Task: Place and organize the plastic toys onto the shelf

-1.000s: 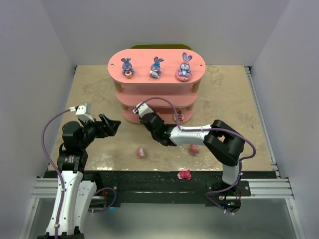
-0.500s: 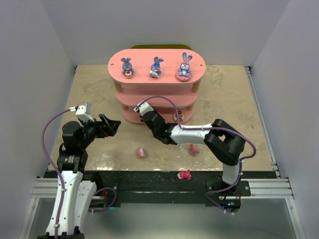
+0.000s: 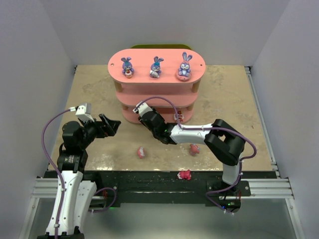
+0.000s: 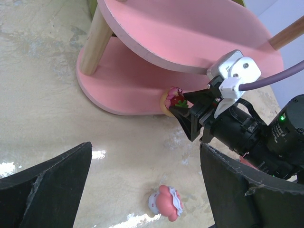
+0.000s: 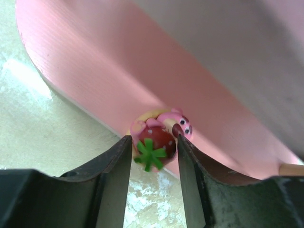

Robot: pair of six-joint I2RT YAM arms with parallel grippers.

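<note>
Right hand [image 5: 153, 138] flanking strawberry figurine [image 5: 160, 133] at shelf [image 5: 95, 71] base, unseen from overhead

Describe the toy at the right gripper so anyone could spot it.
Start at the pink shelf, bottom board, front edge. Between the fingers of the right gripper sits a small pink figure. Its red strawberry with green leaves sets it apart.

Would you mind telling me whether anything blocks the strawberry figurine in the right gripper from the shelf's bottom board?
Nothing visible does. The strawberry figurine, between the fingertips of the right gripper, is at the front edge of the bottom board; no toy shows on the board behind it, and the middle board sits above it.
</note>
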